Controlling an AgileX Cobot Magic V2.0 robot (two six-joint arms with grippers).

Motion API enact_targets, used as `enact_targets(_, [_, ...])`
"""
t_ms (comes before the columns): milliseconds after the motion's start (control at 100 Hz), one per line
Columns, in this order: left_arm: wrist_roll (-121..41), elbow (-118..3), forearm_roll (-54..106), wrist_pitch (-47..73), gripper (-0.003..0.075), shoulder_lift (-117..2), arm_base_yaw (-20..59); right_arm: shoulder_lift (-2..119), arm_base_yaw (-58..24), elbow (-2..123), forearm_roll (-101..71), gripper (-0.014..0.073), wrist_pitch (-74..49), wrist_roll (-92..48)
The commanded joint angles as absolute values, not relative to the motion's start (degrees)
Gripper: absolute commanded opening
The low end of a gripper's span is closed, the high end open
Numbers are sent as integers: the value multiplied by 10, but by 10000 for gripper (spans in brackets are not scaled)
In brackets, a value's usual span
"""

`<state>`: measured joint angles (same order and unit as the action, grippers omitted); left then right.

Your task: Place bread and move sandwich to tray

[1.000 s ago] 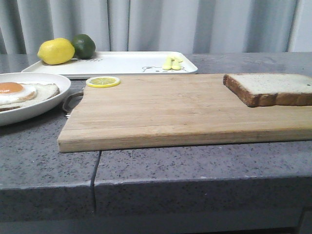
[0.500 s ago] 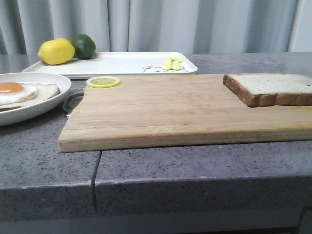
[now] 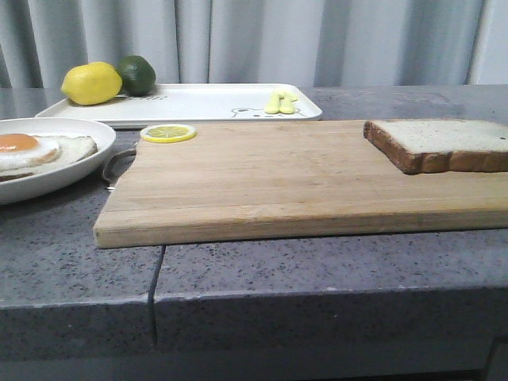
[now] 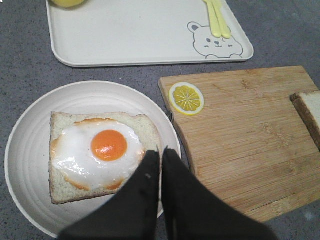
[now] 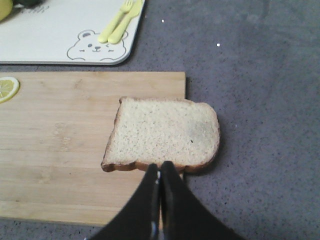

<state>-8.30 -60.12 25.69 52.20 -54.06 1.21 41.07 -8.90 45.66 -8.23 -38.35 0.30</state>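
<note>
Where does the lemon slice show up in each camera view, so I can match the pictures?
Front view: the lemon slice lies at the far left corner of the cutting board, between plate and tray.
Left wrist view: it sits on the board's corner, beside the plate's rim.
Right wrist view: only part of it shows, cut off by the picture's left edge.
Shared landmark: the bear drawing on the tray, seen in all three.

Items you are seeing only in part:
- bread (image 3: 444, 143): running off the front view's right edge.
- round plate (image 3: 75, 168): leaving its left edge.
- lemon (image 4: 67, 2): cut off only in the wrist views.
- left pincer (image 4: 160, 155): covering the sandwich's (image 4: 100, 152) near corner.
</note>
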Motion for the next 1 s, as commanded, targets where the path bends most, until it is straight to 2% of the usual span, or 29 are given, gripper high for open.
enact_targets(0, [-97,-622,280,501,-20,-549,10,415,-90,478,-89,-66,-353,4])
enact_targets(80, [-116,-622,280,503,-19,-553,10,415,-90,478,-89,-42,-351,4])
enact_targets(150, [-130,-622,280,503,-19,-553,10,415,-90,478,-89,20,-351,4])
enact_targets(390, [-132,-622,282,501,-17,-553,10,415,-90,478,-89,335,-339,4])
enact_targets(480, [-132,-622,284,501,23,-553,10,415,-90,478,-89,423,-324,4])
enact_targets(680, [-132,-622,284,503,274,-553,10,421,-66,478,-88,433,-314,44])
enact_targets(750, [-132,-622,284,503,337,-553,10,434,-50,478,-88,433,-314,51])
enact_targets(820, [-132,-622,284,503,360,-553,10,450,-30,478,-88,433,-320,53])
enact_targets(990, [-132,-622,284,503,358,-553,10,510,15,478,-95,433,-320,53])
